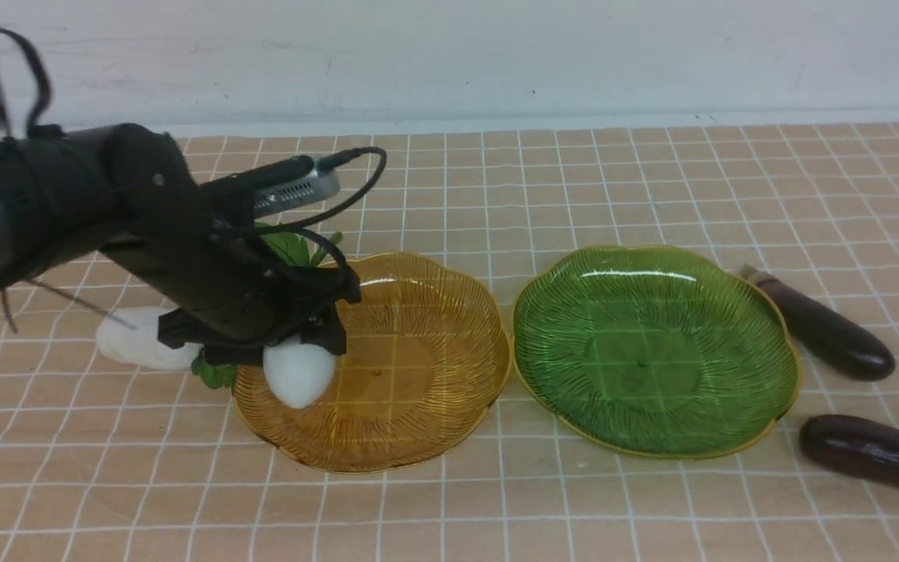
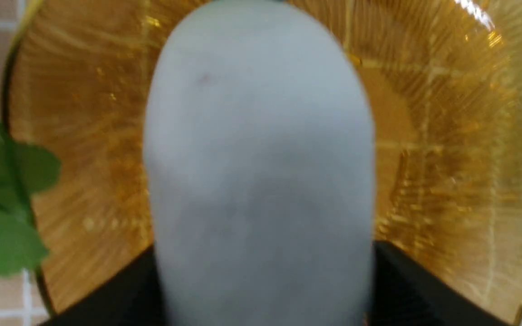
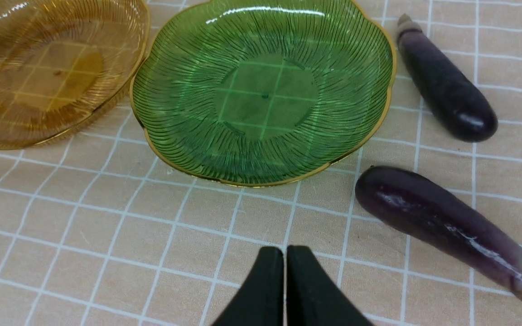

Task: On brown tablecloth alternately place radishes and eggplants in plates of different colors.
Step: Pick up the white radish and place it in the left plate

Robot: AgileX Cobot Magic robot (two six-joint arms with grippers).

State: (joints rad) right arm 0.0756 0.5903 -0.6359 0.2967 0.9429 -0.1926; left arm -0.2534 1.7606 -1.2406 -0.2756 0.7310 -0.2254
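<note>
My left gripper (image 1: 297,343) is opening around a white radish (image 1: 298,376) over the left edge of the amber plate (image 1: 418,343). In the left wrist view the radish (image 2: 261,172) fills the middle above the amber plate (image 2: 447,136). A second radish (image 1: 137,339) lies on the brown tablecloth (image 1: 449,499) left of that plate. The green plate (image 1: 652,351) sits empty to the right. Two dark eggplants (image 1: 824,328) (image 1: 879,453) lie right of it. My right gripper (image 3: 284,271) is shut and empty above the cloth, near the green plate (image 3: 261,90) and the nearer eggplant (image 3: 442,222).
A white wall runs along the far edge of the cloth. The left arm and its cable (image 1: 106,226) hang over the cloth's left side. Green radish leaves (image 1: 293,246) show behind the arm.
</note>
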